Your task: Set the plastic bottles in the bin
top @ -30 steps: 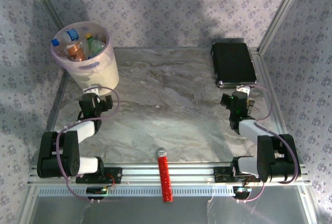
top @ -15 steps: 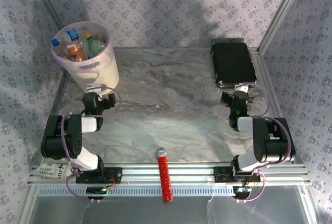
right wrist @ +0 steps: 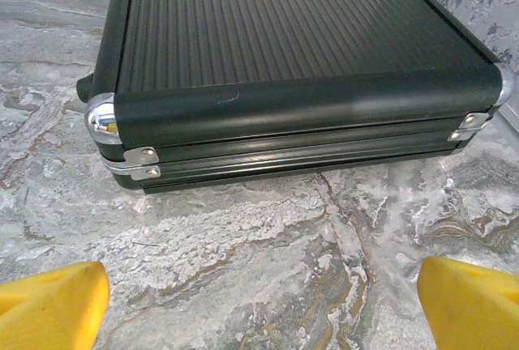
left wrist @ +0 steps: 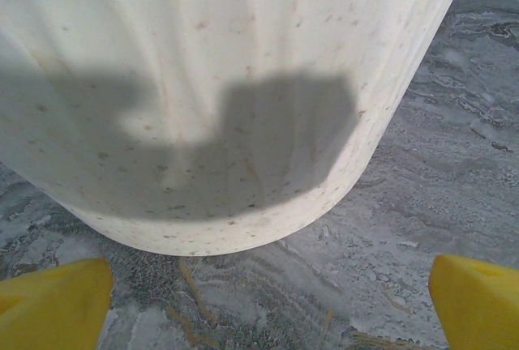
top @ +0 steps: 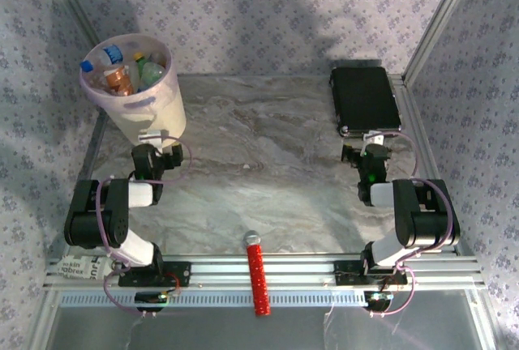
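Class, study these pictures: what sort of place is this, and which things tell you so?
Most likely a robotics lab test cell, not a home: a left arm and right arm bolted to an aluminium rail, a marble-look table boxed in by wallpapered panels, and a bin of bottles.

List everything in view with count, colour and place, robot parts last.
bin: one, pale pink-and-cream, far left corner, upright.
plastic bottles: several, exact count unclear, clear, brownish and green, inside the bin.
black case: one, black with metal corners, far right, closed.
red ribbed cylinder: one, red with grey tip, across the near rail.
table: one, grey marble, under everything.
left tool: one, black and yellow, open, facing the bin's wall.
right tool: one, black and yellow, open, facing the case.
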Tool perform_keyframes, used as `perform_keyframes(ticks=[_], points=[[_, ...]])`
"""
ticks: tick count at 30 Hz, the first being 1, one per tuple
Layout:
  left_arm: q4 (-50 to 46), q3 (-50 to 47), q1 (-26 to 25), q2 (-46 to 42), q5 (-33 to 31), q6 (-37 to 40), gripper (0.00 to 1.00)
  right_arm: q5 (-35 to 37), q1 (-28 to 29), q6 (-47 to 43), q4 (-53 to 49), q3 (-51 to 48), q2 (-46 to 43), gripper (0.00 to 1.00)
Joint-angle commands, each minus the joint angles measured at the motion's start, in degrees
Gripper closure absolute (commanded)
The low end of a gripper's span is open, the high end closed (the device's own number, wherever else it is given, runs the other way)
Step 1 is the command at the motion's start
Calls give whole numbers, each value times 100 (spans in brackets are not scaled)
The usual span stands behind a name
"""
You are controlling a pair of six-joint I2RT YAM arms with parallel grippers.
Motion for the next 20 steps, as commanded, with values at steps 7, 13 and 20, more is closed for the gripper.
perform_keyframes(ticks=[7, 13, 20], points=[[282, 11, -11, 57, 3, 38, 0, -46, -29, -66, 155, -10, 9, 1], [282, 11, -17, 56, 2, 40, 0, -34, -21, -71, 129, 10, 19, 1], [263, 19, -11, 63, 5, 42, 0, -69, -22, -71, 164, -3, 3, 1]])
